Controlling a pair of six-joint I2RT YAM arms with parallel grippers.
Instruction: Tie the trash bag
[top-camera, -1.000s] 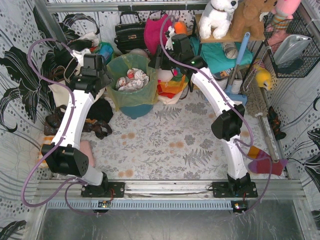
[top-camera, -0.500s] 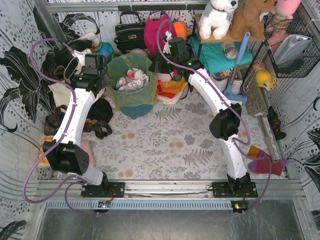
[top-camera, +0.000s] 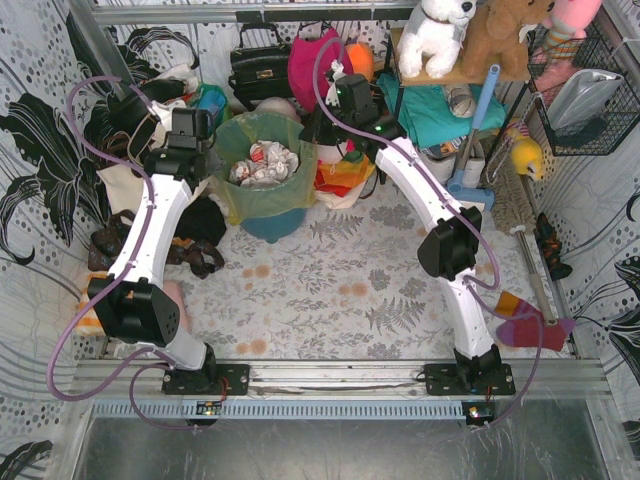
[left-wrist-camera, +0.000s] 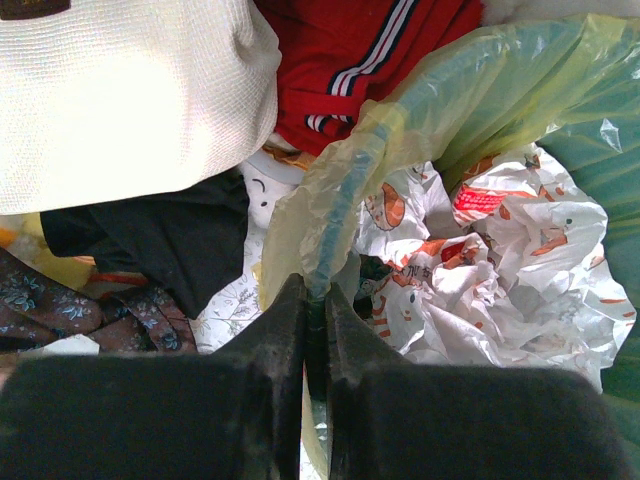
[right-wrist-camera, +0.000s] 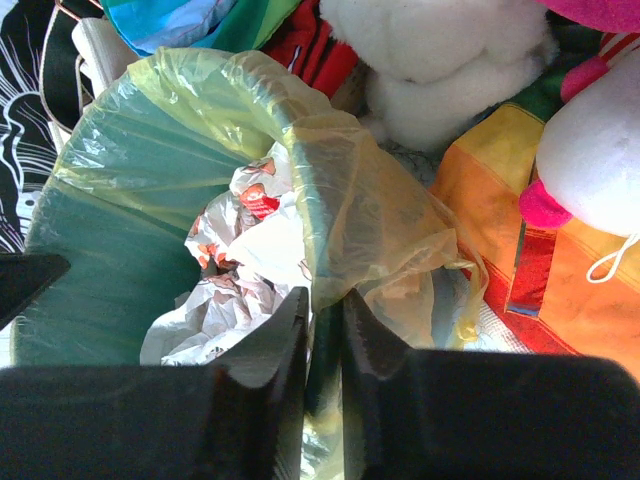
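Translucent yellow-green plastic trash bag (top-camera: 250, 195) is lining a round teal plastic bin (top-camera: 272, 222); left fingers (left-wrist-camera: 285, 340) and right fingers (right-wrist-camera: 280, 340) are clamping opposite rim edges, probably to gather it shut.

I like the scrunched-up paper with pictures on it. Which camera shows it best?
The left wrist view: the crumpled paper fills much of the picture, its orange and red prints clear inside the trash bag. The right wrist view shows less of it, partly hidden by the bag's folded edge. The top view shows it whole but small.
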